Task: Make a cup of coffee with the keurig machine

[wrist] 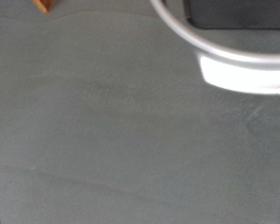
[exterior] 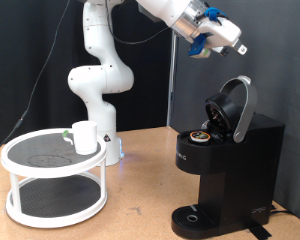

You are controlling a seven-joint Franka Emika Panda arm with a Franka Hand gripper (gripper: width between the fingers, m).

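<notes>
Between the white two-tier stand [exterior: 55,180] at the worktop's [exterior: 140,205] left edge, bearing the cup [exterior: 85,136], and the keurig machine [exterior: 225,165] at the right edge, whose raised lid [exterior: 235,105] blocks approach from behind, the worktop's middle lies open.

White cup [exterior: 85,137] on stand; keurig machine [exterior: 225,165] lid open.

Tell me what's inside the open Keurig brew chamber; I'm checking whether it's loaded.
A brown-topped pod sits in the keurig machine, lid raised. The pod's lower part is hidden. The tool hangs above, apart.
</notes>
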